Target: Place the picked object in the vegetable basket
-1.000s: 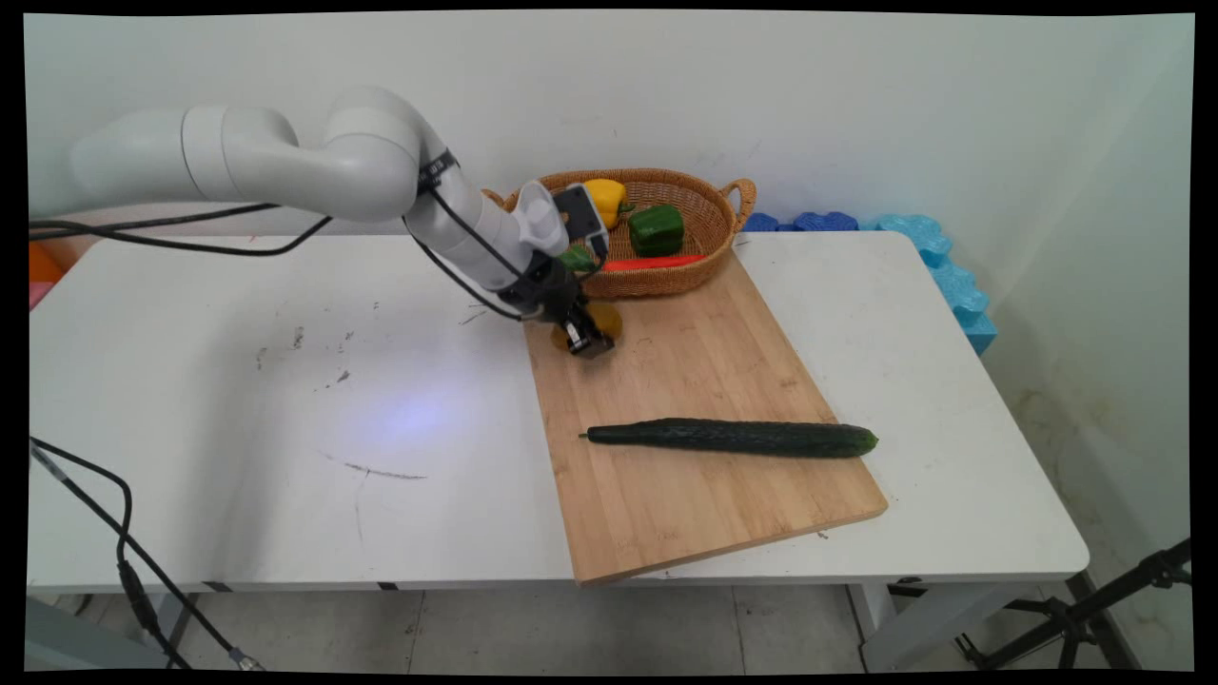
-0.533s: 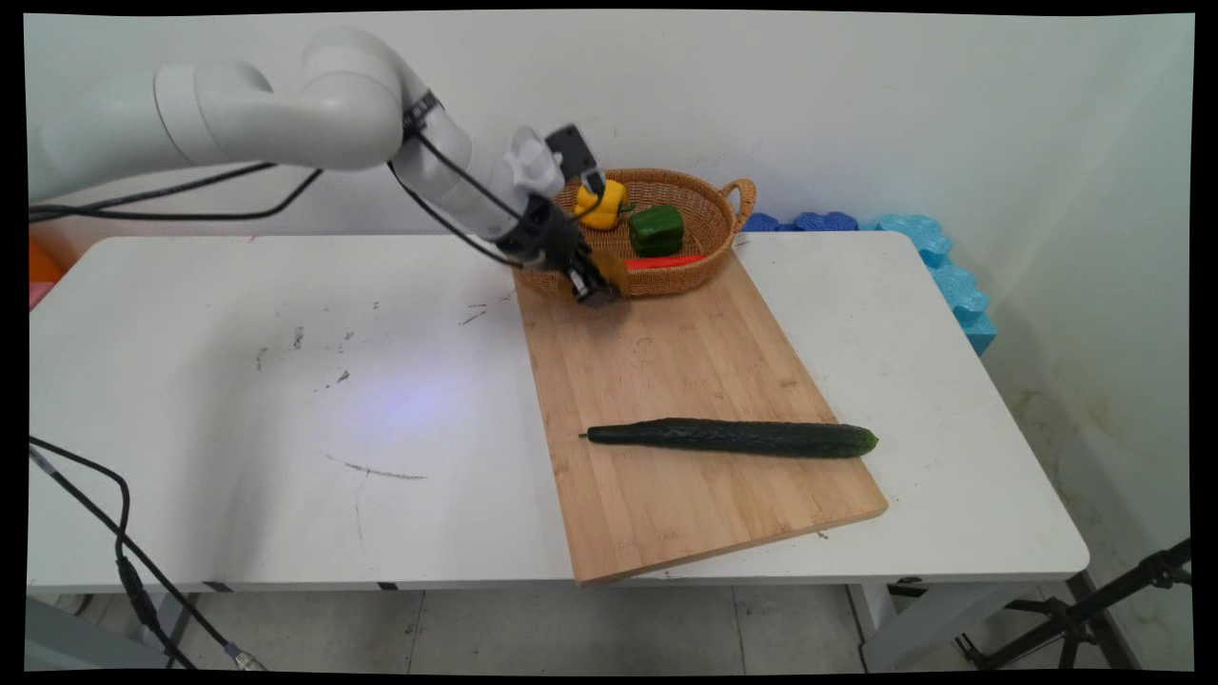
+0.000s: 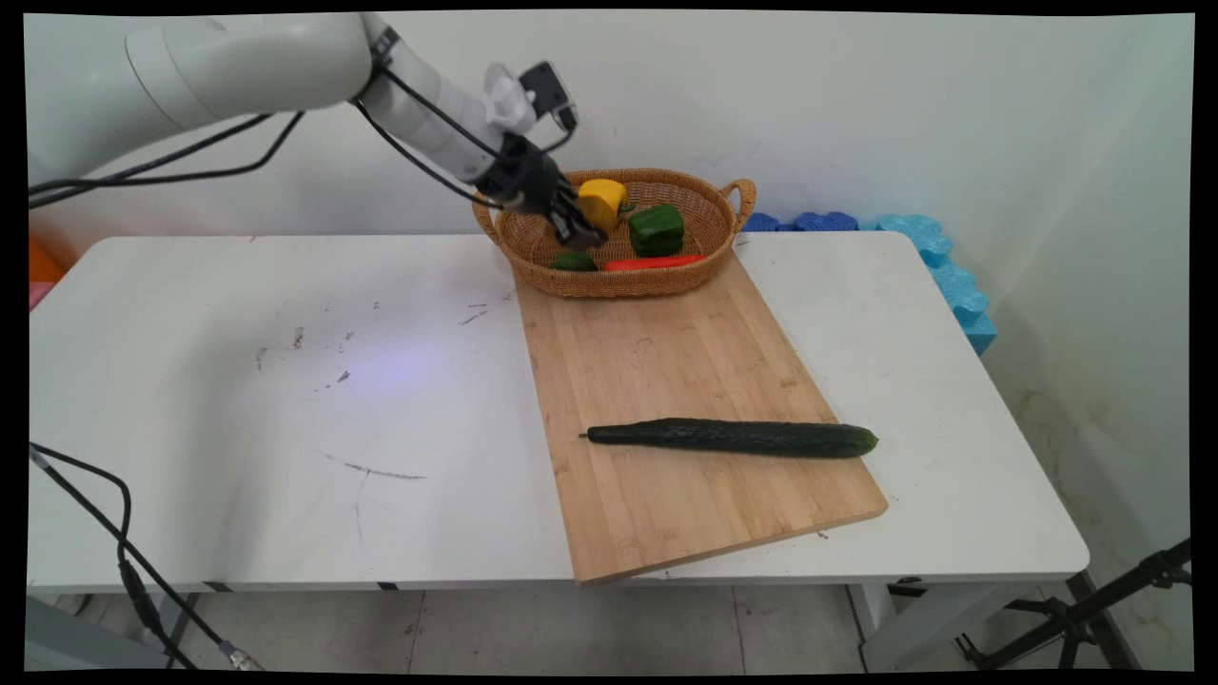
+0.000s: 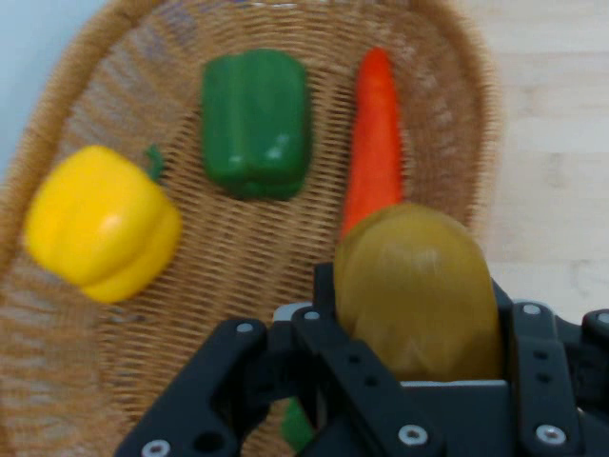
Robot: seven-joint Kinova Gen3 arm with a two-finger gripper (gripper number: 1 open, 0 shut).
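My gripper hangs over the left half of a wicker basket at the back of the table. In the hand view the gripper is shut on a brownish-yellow potato. Below it in the basket lie a yellow pepper, a green pepper and a long red vegetable. The main view shows the yellow pepper right beside the gripper, then the green pepper, the red vegetable and a small green thing.
A wooden cutting board runs from the basket toward the table's near edge. A long dark cucumber lies across its near part. Blue foam blocks line the wall at the back right. Black cables hang at the left.
The gripper rose from the far end of the cutting board with the potato in it and moved back and up to above the basket.
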